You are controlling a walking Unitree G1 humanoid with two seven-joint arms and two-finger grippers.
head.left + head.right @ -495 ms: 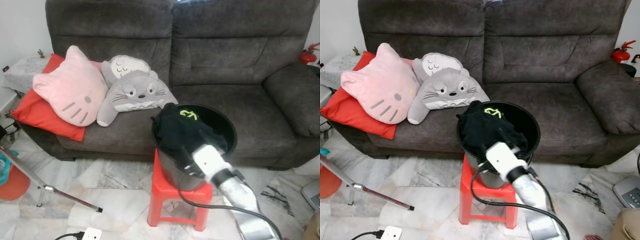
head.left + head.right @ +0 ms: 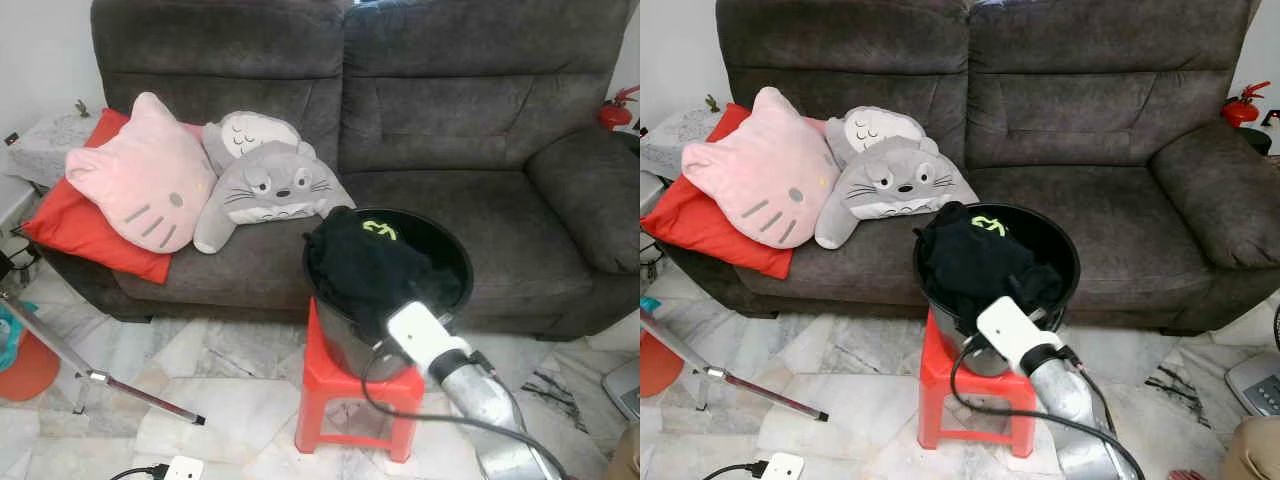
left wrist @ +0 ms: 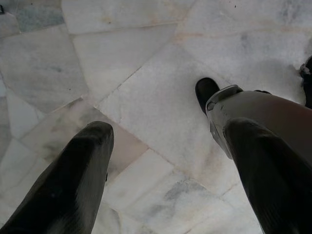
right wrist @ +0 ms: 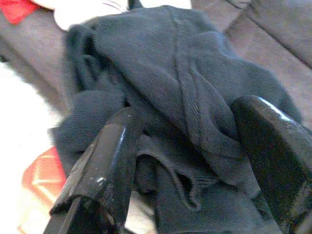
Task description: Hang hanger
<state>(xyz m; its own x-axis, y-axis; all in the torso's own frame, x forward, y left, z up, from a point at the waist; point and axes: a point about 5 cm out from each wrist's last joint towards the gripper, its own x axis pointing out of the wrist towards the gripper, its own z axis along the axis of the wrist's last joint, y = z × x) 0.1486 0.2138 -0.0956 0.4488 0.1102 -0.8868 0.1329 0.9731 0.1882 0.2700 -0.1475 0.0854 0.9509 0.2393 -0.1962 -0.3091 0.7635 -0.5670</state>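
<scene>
A black garment (image 2: 362, 262) with a yellow-green mark lies heaped in a black bucket (image 2: 1065, 252) that stands on a red plastic stool (image 2: 330, 385) in front of the sofa. My right arm, with its white wrist (image 2: 421, 336), reaches to the bucket's near rim. In the right wrist view my right gripper (image 4: 187, 114) is open, one finger on each side of a fold of the dark garment (image 4: 170, 73), close over it. My left gripper (image 3: 168, 131) hangs open over the marble floor, holding nothing.
A dark grey sofa (image 2: 480, 120) fills the back, with a pink cat cushion (image 2: 145, 175), a grey plush (image 2: 270, 185) and a red cushion (image 2: 75, 225) on its left side. A metal stand's leg (image 2: 110, 380) and a white plug (image 2: 183, 467) lie on the floor at left.
My right wrist has drawn back a little toward me and lower, away from the bucket's middle. The garment and bucket stay in place.
</scene>
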